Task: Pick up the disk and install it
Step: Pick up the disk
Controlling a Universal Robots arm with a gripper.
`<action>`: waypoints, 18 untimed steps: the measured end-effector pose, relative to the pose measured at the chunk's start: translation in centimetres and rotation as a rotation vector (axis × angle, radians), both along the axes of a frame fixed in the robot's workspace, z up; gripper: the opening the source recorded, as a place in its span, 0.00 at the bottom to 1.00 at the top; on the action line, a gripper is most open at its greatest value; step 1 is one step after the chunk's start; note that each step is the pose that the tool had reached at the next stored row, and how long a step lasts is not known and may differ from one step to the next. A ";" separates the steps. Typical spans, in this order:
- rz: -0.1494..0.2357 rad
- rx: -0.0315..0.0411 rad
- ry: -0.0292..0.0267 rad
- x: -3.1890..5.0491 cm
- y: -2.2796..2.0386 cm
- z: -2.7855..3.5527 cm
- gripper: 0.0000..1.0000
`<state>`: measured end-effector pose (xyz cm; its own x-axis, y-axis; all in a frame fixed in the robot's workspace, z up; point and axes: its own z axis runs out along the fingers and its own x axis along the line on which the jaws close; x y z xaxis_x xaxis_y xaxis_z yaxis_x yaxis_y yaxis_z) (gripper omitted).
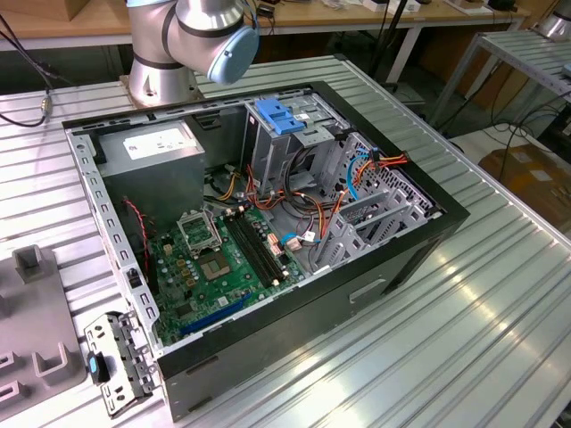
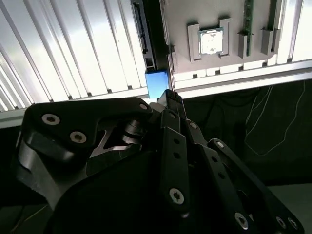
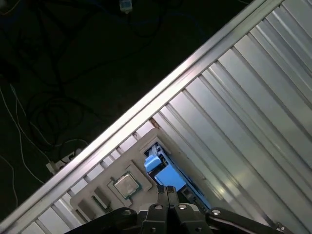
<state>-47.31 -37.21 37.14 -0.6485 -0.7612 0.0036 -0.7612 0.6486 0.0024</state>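
Closest to the lens are the black links of my gripper (image 2: 168,97), narrowing to a tip that hovers above the blue end of the disk (image 2: 156,84). The gripper is shut and empty, and does not have hold of that blue bracket.

The disk stands on edge in a slot of a grey tray (image 2: 204,9), and I see it as a dark strip running away from the gripper. I judge it is parked upright so that its bracket end is offered for a grip from above.

Just beside it a chip (image 2: 210,41) lies flat in its own recess, kept apart so nothing slides. The tray rests on the ribbed desk (image 2: 73,48), close to its edge.

In the first wrist view, dark floor with cables (image 3: 73,73) lies beyond that edge.

In the exterior view, the open case (image 1: 268,223) lies on its side on the desk. Its bays face up, I judge to take the disk from above.
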 end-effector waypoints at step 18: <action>0.250 -0.0018 0.0001 0.00 0.00 -0.01 0.11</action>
